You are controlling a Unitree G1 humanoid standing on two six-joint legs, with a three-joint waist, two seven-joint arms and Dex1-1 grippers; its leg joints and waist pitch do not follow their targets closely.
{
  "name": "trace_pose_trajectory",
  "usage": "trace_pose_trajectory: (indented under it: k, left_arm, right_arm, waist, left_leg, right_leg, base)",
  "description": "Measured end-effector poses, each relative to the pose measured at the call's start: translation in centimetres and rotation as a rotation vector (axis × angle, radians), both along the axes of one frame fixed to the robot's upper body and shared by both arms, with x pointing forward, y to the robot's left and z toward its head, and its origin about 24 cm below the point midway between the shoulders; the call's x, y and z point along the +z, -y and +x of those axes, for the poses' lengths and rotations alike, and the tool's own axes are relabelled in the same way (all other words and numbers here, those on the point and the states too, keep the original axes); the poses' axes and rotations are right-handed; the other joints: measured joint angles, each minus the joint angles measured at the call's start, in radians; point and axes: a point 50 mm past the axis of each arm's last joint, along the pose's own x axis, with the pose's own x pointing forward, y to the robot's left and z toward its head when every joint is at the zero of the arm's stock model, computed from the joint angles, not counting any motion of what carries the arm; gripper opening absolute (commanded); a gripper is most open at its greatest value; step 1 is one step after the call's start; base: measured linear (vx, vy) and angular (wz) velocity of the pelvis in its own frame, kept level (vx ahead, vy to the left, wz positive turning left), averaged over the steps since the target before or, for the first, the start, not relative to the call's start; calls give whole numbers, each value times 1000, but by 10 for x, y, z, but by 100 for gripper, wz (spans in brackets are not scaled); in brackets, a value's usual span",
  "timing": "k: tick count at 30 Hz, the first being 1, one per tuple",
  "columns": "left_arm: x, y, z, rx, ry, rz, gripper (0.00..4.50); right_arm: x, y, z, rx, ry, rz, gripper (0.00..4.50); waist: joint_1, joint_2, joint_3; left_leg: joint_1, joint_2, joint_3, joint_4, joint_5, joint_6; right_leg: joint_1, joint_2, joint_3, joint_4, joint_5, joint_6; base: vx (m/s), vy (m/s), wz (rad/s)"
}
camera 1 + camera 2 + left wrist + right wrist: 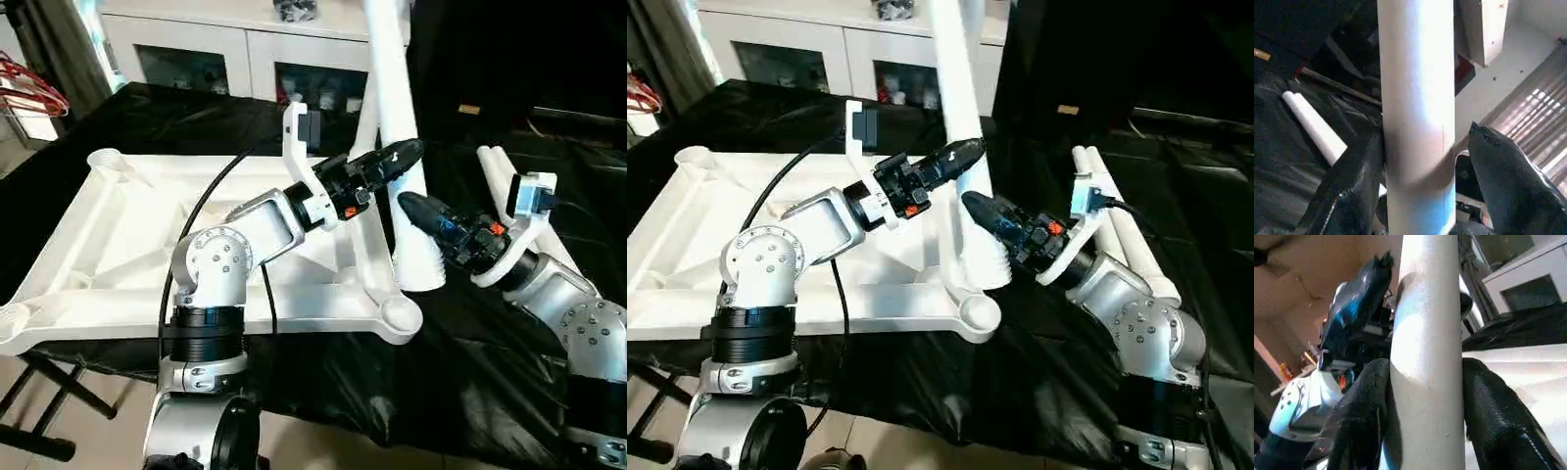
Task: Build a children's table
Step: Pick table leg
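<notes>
White moulded plastic makes up the square tabletop (118, 245), which lies upside down on a black cloth-covered surface (460, 352), its ribbed underside facing up, with smooth raised beams running between round corner sockets. One long white tubular leg (392, 108) is held tilted near the tabletop's right edge, its ridged, threaded-looking lower end (423, 264) in the air near the empty near-right corner socket (400, 315). The tube's surface is smooth and slightly glossy.

Both grippers are on this leg. The left gripper (407, 150), with 2 glossy black tapered fingers, reaches from the left; in its wrist view 1 finger (1352, 186) presses against the tube and the other (1508, 176) stands just off it, so its jaws bracket the leg without clearly squeezing. The right gripper (1425, 411) comes from the right lower down the tube, and its wrist view shows both black pads flush against opposite sides, clamped on it.

2 more white tubular legs (1117, 215) lie side by side on the wrinkled black cloth behind the right arm. A white cabinet with dark glass doors (245, 49) stands beyond the tabletop.
</notes>
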Motion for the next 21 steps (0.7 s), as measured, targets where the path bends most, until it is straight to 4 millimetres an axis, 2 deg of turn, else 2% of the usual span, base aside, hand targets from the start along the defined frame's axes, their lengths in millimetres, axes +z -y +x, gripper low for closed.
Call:
trace_pose_trajectory:
  k: [5,9,13,21]
  left_arm:
    - [-1,-1,2,41,-23,25,266]
    - [2,-2,8,100,-44,56,228]
    - [-6,-7,16,193,-113,88,195]
    - [-7,-14,25,333,-141,121,187]
  right_arm:
    - [-3,-12,-4,35,15,-76,187]
    - [-3,-19,-2,-5,50,-132,187]
    - [-6,-30,5,-66,76,-263,187]
    - [-4,-52,14,-153,101,-359,186]
  waist:
    - [-1,0,0]
    - [-2,0,0]
    - [-5,0,0]
    - [-7,0,0]
  left_leg:
    - [0,0,0,-1,0,0]
    - [0,0,0,-1,0,0]
    - [0,0,0,-1,0,0]
    - [-2,0,0,-3,0,0]
  right_leg:
    - [0,0,0,-1,0,1]
    - [0,0,0,-1,0,1]
    - [0,0,0,-1,1,4]
    - [-1,0,0,-5,2,5]
  base:
    - [0,0,0]
    - [0,0,0]
    - [0,0,0]
    - [0,0,0]
